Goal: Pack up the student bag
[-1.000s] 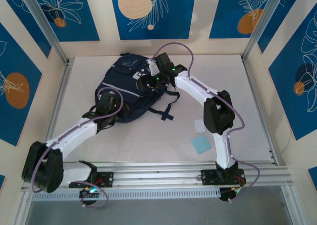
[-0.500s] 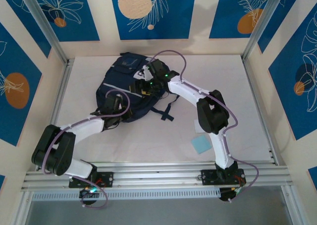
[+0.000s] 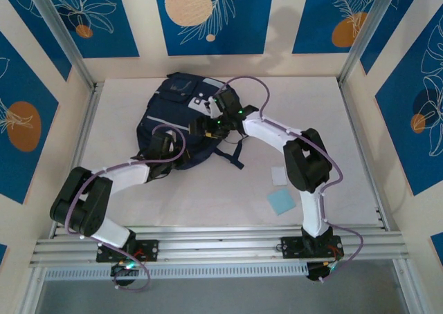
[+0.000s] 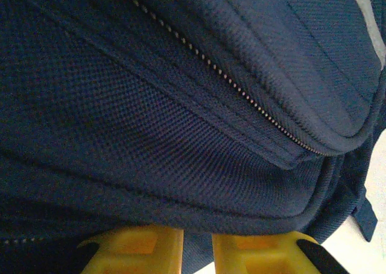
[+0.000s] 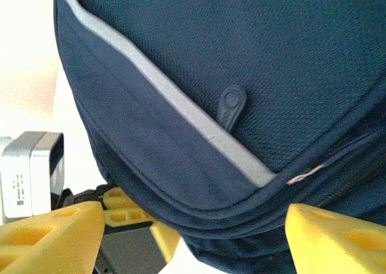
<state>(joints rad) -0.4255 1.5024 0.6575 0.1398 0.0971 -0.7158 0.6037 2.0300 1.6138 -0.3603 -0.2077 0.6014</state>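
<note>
The student bag (image 3: 181, 110), navy with grey stripes, lies at the back of the white table. My left gripper (image 3: 168, 148) is at its near left edge. In the left wrist view its yellow fingers (image 4: 139, 250) stand close together, pinching a fold of the bag's fabric (image 4: 181, 165), and their tips are hidden under it. My right gripper (image 3: 209, 122) hovers over the bag's right side. Its fingers (image 5: 51, 235) are spread wide, with the bag's grey-striped rim (image 5: 181, 183) between them and not squeezed. The left gripper (image 5: 129, 223) shows below that rim.
A light blue square pad (image 3: 281, 202) and a small white square (image 3: 279, 176) lie on the table to the right of the bag, beside my right arm. The bag's dark straps (image 3: 232, 155) trail toward them. An aluminium rail (image 3: 221, 239) runs along the near edge.
My left gripper has slid right along the bag's near edge and closed on the fabric, its elbow swinging in. The right gripper has shifted slightly toward me over the bag.
</note>
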